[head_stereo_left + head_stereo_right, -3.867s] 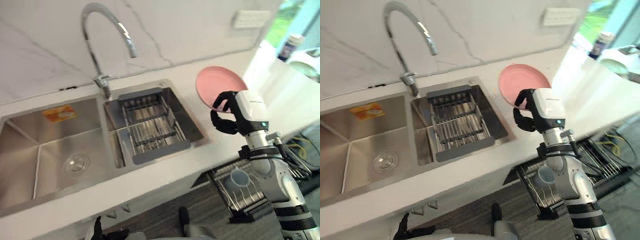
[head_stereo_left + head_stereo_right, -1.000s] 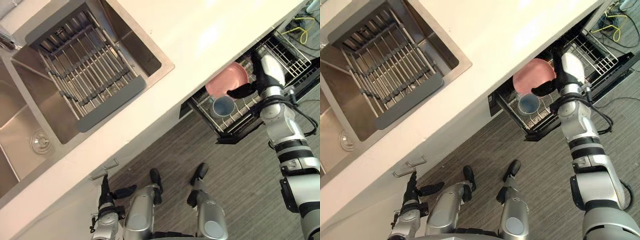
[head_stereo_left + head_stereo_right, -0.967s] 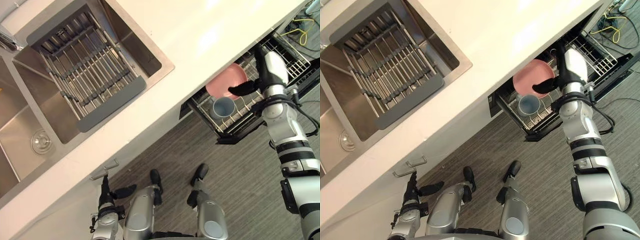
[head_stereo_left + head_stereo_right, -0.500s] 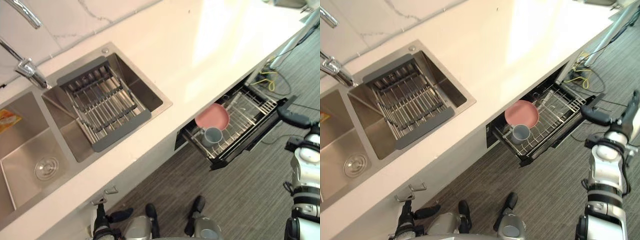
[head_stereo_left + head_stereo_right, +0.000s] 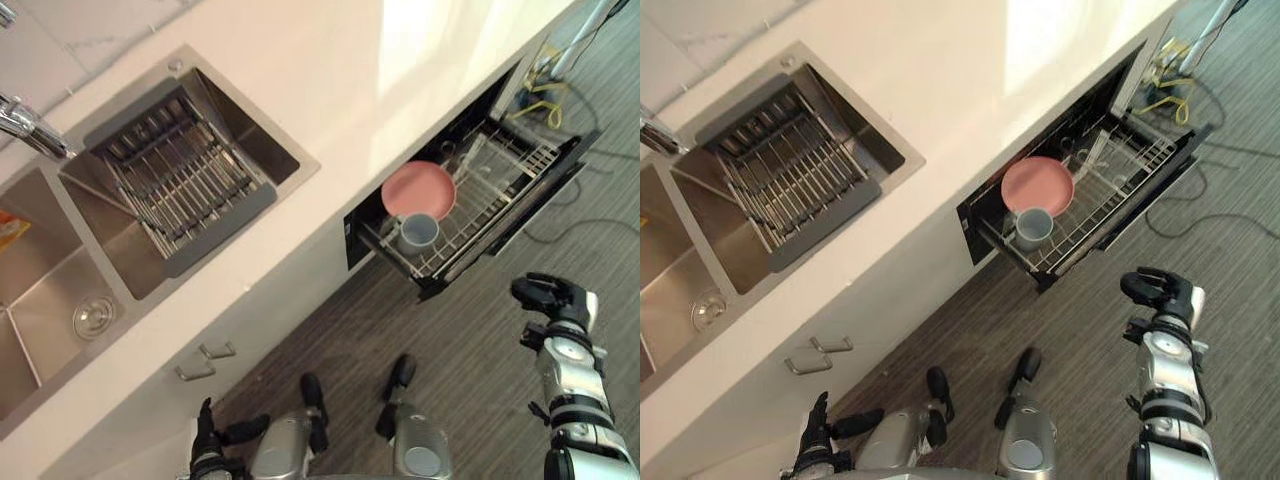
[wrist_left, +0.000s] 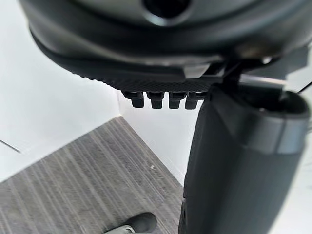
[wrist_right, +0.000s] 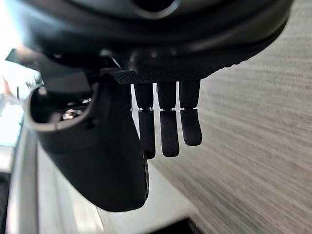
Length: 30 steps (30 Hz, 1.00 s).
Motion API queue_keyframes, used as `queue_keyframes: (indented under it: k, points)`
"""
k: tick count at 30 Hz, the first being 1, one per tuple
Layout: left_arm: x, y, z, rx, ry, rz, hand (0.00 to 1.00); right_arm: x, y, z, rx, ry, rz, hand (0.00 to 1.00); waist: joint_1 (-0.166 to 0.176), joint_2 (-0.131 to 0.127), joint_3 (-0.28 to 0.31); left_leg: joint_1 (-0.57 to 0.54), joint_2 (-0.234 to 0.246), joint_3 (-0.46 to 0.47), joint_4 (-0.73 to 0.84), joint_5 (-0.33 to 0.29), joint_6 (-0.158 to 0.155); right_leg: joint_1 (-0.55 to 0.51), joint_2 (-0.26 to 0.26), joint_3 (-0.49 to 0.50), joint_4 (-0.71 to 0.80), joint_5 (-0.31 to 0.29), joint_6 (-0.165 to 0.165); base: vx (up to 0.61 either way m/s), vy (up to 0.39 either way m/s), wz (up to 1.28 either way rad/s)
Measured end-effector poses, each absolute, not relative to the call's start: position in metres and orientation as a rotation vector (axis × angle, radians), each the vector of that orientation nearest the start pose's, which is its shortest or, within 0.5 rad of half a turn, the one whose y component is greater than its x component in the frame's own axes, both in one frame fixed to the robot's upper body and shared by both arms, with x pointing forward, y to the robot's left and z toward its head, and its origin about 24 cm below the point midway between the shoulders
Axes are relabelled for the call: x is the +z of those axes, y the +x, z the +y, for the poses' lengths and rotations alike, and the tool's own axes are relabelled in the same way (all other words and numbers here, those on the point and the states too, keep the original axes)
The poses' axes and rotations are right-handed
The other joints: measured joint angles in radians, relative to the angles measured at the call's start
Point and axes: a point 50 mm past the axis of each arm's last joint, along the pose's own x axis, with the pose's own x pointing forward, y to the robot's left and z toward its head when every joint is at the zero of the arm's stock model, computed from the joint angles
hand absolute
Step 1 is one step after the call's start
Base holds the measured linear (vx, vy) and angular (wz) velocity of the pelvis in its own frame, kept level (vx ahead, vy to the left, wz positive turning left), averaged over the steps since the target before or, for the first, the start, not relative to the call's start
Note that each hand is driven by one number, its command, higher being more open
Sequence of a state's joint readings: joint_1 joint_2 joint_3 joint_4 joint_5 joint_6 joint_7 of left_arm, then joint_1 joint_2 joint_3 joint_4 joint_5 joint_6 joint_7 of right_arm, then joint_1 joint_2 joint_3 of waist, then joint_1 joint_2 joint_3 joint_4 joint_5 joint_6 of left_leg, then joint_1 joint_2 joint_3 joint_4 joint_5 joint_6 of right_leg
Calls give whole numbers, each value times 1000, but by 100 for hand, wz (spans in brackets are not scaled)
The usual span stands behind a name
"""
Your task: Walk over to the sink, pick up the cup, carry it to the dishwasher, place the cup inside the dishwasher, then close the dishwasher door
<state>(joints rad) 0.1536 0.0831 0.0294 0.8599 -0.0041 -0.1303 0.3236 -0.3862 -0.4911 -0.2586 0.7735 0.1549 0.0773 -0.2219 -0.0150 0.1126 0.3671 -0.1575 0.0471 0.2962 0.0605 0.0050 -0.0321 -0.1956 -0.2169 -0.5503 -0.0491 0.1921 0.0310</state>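
Down at 4 o'clock in the head view, R hand (image 5: 549, 296) hangs over the floor, fingers loose, holding nothing. Earlier it was in the dishwasher rack (image 5: 487, 185) w/ the pink plate (image 5: 418, 188). L hand (image 5: 818, 425) idles at 7 o'clock, fingers straight, empty. Plate now leans in the rack at 2 o'clock. Cup (image 5: 418, 231) stands upright at the plate's 6 o'clock, touching it. I judge loading done; only the door (image 5: 520, 212), pulled open, is left to shut. Labels: orange sticker (image 5: 10, 230) in the sink basin (image 5: 40, 262) at 9 o'clock, print too small to read.
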Motion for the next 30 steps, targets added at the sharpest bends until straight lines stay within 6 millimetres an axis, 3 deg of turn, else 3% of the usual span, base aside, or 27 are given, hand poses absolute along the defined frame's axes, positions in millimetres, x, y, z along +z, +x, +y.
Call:
queue_keyframes:
  k: [2,9,12,14,18,19,22,25,30]
  points:
    - [-138,117,200,384,182,844,100,47,305,-333,-581,-271,302,0,10,24,22,0,-2,-17,-15,18,6,-1,-3,-16,12,4,-4,42,12,23]
    - [-137,122,194,384,148,826,100,84,329,-341,-575,-492,273,0,32,56,55,-16,-27,-98,-45,56,21,-11,-49,-86,94,-39,6,29,42,34]
    - [-136,124,187,374,121,814,100,105,339,-346,-627,-490,246,0,58,90,70,-17,-39,-151,-63,81,24,-15,-88,-135,179,-85,8,-28,47,57]
    - [-136,126,182,355,119,808,100,123,346,-348,-648,-493,215,0,79,113,79,-16,-50,-207,-84,103,16,-20,-135,-186,282,-147,8,-39,2,76]
    - [-137,123,181,361,96,819,100,148,360,-340,-642,-487,154,0,114,120,82,-15,-69,-265,-116,144,11,-43,-212,-232,436,-236,4,-44,-64,59]
    - [-138,120,181,358,94,824,100,148,361,-340,-660,-471,165,100,126,121,81,-11,-75,-278,-124,152,7,-45,-232,-240,471,-259,3,-44,-82,34]
    - [-141,110,179,357,89,853,100,146,360,-343,-656,-466,182,100,125,123,80,-7,-81,-288,-131,159,1,-52,-257,-247,519,-289,1,-47,-72,16]
    - [-142,107,179,357,86,859,100,142,361,-339,-616,-457,187,100,124,126,78,0,-72,-280,-132,159,-2,-52,-249,-240,522,-296,-4,-43,-79,-8]
    - [-142,108,179,356,55,845,100,107,354,-307,-470,-371,106,100,124,122,77,17,-31,-239,-144,160,-11,-53,-186,-212,470,-285,-10,-16,-87,-27]
